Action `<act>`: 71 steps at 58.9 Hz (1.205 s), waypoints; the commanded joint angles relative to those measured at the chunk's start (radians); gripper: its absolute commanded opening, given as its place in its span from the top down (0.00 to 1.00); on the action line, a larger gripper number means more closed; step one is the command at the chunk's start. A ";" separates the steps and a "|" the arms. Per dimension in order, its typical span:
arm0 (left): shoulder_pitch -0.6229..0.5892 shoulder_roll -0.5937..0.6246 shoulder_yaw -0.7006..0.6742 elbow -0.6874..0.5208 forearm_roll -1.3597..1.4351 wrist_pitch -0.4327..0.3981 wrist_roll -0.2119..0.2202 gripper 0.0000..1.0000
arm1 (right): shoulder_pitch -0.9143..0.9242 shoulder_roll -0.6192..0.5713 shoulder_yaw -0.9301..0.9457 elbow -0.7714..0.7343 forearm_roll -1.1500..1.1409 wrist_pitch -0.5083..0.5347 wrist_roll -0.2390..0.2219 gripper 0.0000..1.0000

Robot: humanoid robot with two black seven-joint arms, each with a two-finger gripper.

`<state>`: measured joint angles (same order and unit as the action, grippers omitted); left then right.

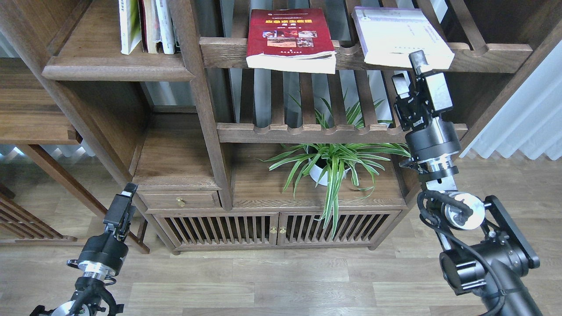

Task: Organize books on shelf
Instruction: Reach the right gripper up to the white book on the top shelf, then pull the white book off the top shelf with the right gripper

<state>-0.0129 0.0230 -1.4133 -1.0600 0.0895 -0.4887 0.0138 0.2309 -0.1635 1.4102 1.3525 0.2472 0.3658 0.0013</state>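
A dark red book [287,37] with a yellow title lies flat on the upper slatted rack, its front edge overhanging the rail. A pale lavender-white book [395,35] lies flat to its right. A book with a white and green cover [127,26] stands among other upright books on the solid dark-brown shelf [118,70] at the upper left. My right gripper [409,72] is open and empty, fingers pointing up, just below the front edge of the lavender-white book. My left gripper [127,195] is low at the left near the floor, dark and seen end-on.
A potted spider plant [333,162] stands on the lower board under the second slatted rack [342,131]. A small drawer [180,199] and slatted cabinet doors [272,228] are below. A white curtain [527,123] hangs at the right. A wooden side table [30,114] is at the left.
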 commanded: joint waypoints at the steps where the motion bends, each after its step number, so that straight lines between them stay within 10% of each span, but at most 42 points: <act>1: -0.001 0.000 0.000 0.000 0.001 0.000 0.000 0.00 | 0.022 -0.016 0.003 -0.004 0.001 -0.018 0.000 0.01; 31: -0.001 0.002 0.000 0.000 0.003 0.000 0.000 0.00 | 0.103 -0.030 0.001 -0.009 0.001 -0.172 0.002 0.03; 38: -0.001 0.002 -0.001 0.000 0.004 0.000 0.000 0.00 | 0.114 -0.028 0.004 -0.009 0.001 -0.182 0.005 0.18; 56: -0.001 0.003 -0.009 -0.002 0.002 0.000 0.000 0.00 | 0.099 -0.027 0.033 -0.009 0.004 -0.114 0.006 0.95; 71: -0.001 0.005 -0.013 -0.002 0.002 0.000 -0.001 0.00 | -0.015 -0.028 0.033 0.031 0.061 0.034 0.005 0.97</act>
<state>-0.0142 0.0261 -1.4261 -1.0615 0.0920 -0.4887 0.0138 0.2786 -0.1903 1.4422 1.3584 0.2662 0.3466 0.0040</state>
